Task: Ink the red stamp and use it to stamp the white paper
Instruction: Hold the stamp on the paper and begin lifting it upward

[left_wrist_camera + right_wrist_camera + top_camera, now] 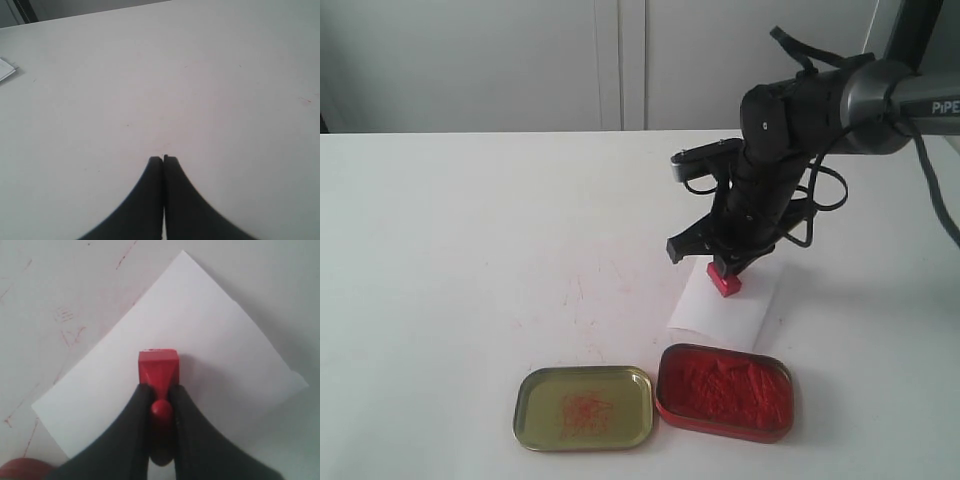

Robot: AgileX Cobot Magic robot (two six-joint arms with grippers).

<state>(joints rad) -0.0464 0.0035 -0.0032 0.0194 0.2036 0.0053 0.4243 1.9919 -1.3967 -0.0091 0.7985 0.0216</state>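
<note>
Right wrist view showed the right gripper (159, 390) clamped on the knobbed handle of the small red stamp (157, 367), over the thin square white paper (205, 335); no imprint was visible. Inking seemed done, pressing seemingly left. The left gripper (163, 159) had its jaws together.

We see a smooth, glossy plastic red stamp (157, 371) on the thin, matt white paper (200, 315). The left tin (542, 402) looks like shiny brassy metal. The red paste (724, 385) in the right tin (724, 432) looks rough.
</note>
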